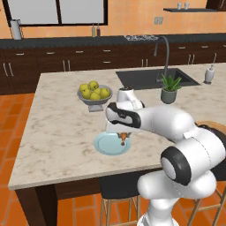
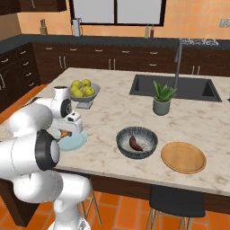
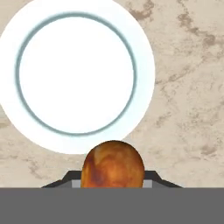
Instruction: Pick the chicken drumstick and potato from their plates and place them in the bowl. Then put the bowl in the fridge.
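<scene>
My gripper (image 1: 124,133) is shut on the chicken drumstick (image 1: 124,138), an orange-brown piece lifted just above the pale blue plate (image 1: 106,145). In the hand view the drumstick (image 3: 113,165) sits between the finger tips of the gripper (image 3: 113,185), and the blue plate (image 3: 76,74) below is bare. To the right stands the dark ribbed bowl (image 2: 137,143) with the dark reddish potato (image 2: 134,143) lying inside it. The tan wooden plate (image 2: 183,157) lies beside the bowl with nothing on it. The fridge is out of view.
A grey pedestal bowl of yellow-green fruit (image 1: 94,95) stands behind the blue plate. A potted plant (image 2: 161,101) sits by the sink (image 2: 175,87) with its tall tap. A soap dispenser (image 1: 209,74) is at the far right. Stools stand under the counter's front edge (image 1: 66,176).
</scene>
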